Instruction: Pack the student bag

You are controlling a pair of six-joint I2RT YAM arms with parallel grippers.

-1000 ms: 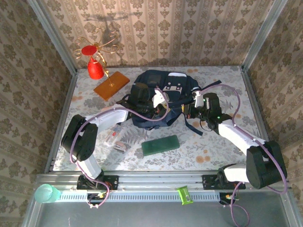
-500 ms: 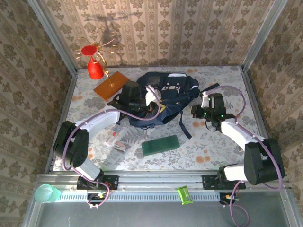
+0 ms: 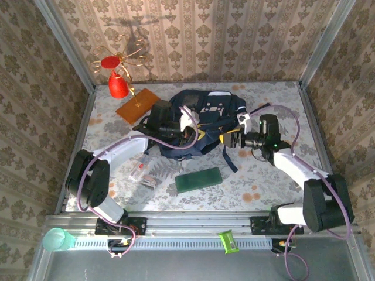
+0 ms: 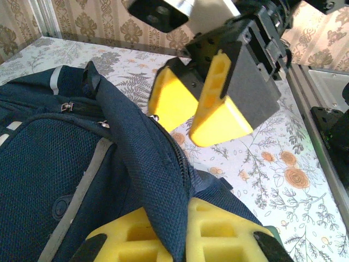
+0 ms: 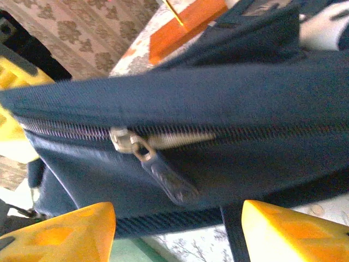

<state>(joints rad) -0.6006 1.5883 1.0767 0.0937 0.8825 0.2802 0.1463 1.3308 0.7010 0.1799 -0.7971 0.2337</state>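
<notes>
- The student bag (image 3: 214,114) lies on the flowered bench (image 3: 263,187), in the upper middle of the top view, its straps trailing toward the lower right.
- The left claw (image 4: 177,240) is clenched on a fold of the bag's navy fabric, which is pinched between its yellow fingers at the bottom of the left wrist view.
- The right claw (image 5: 177,226) is released, its fingers wide apart at the lower corners of the right wrist view, just beside the bag's right edge.
- A zip pull (image 5: 163,174) hangs from a zip line above that gap, touching neither finger.
- The bag's inside is hidden, so its contents cannot be told.
- A flat green case (image 3: 199,180) lies on the bench below the bag, apart from it.
</notes>
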